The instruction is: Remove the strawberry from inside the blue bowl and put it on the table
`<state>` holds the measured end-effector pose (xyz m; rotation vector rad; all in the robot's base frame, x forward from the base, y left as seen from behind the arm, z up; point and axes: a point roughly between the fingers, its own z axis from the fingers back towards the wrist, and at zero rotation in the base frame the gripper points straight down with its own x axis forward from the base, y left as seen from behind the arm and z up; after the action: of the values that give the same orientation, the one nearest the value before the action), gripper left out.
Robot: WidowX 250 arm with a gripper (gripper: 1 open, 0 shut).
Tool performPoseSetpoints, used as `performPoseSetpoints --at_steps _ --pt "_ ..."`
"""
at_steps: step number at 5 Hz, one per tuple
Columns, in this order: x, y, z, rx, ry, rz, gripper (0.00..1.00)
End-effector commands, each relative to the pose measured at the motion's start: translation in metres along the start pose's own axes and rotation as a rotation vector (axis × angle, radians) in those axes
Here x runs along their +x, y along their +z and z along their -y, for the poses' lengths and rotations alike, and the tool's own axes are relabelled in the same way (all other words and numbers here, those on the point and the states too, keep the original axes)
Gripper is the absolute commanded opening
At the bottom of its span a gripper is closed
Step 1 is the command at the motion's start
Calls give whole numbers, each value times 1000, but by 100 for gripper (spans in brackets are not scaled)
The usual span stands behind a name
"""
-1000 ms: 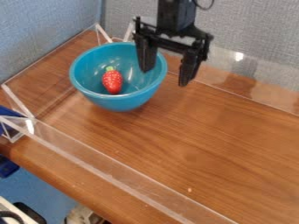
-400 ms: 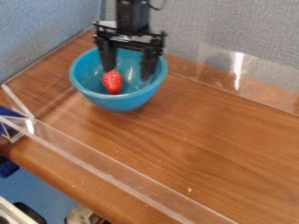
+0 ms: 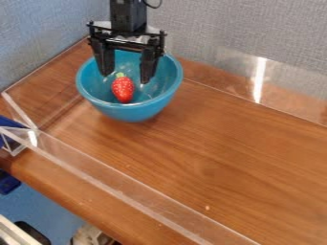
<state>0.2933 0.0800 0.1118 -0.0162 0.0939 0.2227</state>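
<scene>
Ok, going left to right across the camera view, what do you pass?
Blue clamp at the table's left edge → blue bowl holding the strawberry, open gripper above it → bare table → clear acrylic wall.

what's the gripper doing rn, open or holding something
Gripper: open and empty, fingers spread over the blue bowl, above the strawberry, which lies in the bowl.

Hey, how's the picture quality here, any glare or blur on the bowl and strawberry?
Camera view: low resolution and soft overall; strawberry still reads clearly red inside the blue bowl; bright glare on the clear wall at upper right; the open gripper is dark, with little detail.
</scene>
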Motion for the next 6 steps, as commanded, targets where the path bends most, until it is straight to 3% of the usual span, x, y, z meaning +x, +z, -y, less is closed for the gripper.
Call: performPoseSetpoints --at_steps 1,6 --pt "2 9 1 0 9 40 100" --pt "-7 -1 12 1 39 33 100"
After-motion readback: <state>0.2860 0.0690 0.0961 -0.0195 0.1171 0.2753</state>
